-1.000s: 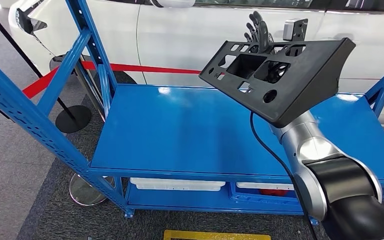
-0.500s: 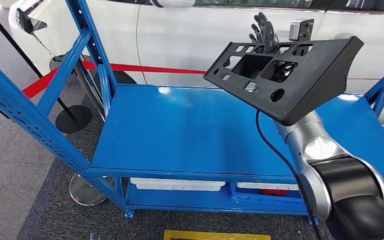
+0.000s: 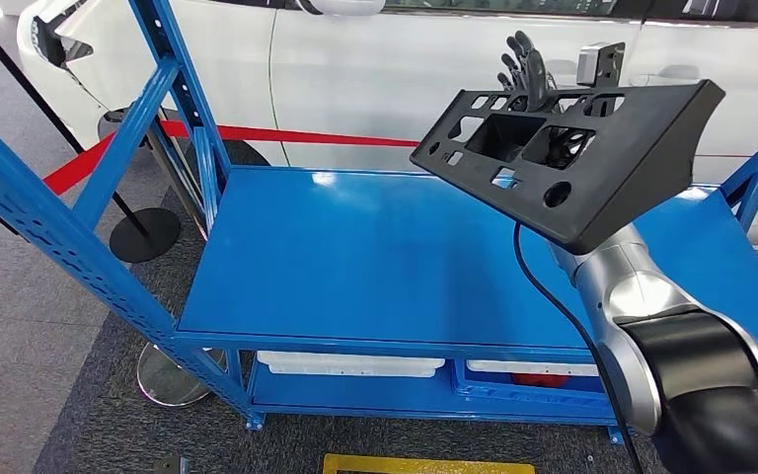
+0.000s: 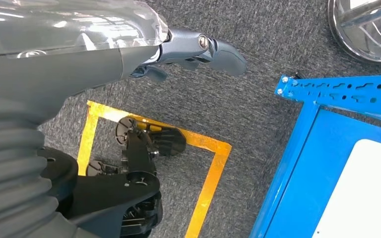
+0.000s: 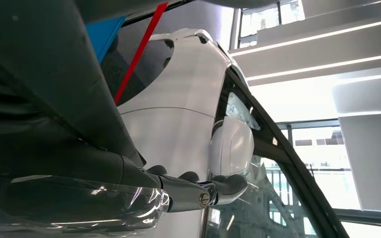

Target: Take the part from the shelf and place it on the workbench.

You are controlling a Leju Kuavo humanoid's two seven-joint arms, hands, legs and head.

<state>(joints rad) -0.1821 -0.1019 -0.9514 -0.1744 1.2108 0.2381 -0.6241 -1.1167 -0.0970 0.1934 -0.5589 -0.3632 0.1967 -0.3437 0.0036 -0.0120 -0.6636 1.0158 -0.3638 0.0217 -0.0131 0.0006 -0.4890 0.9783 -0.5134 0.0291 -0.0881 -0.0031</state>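
**Part aloft over the blue cart, set-down not yet made**

The right hand (image 3: 525, 69) carries the black plastic panel (image 3: 572, 148), a flat moulded part with rectangular and round cut-outs. In the head view its dark fingers (image 3: 531, 61) rise behind the panel's far edge and show again through the openings, so the hand grips the part from beneath and behind. The panel hangs tilted in the air, above the right rear portion of the blue cart's top deck (image 3: 355, 257) and clear of it. The pick-up therefore looks finished; what remains is to carry the part to the counter, lower it and let go. Whether this blue deck is the shelf or the counter meant by the task cannot be told from the pictures.

The left hand (image 4: 198, 49) hangs low over grey carpet, holding nothing; its thumb sticks out, but how its fingers lie cannot be told. Below it lies a yellow taped square (image 4: 208, 168) on the floor.

Around the cart stand slanted blue perforated uprights (image 3: 49, 227), one at each end, which the wide panel could catch in a sideways swing. A white car (image 3: 355, 69) stands close behind, with a red barrier tape (image 3: 286, 135) in front of it. A black cable (image 3: 553, 316) trails beside the right arm. White trays (image 3: 350, 363) sit on the lower deck.
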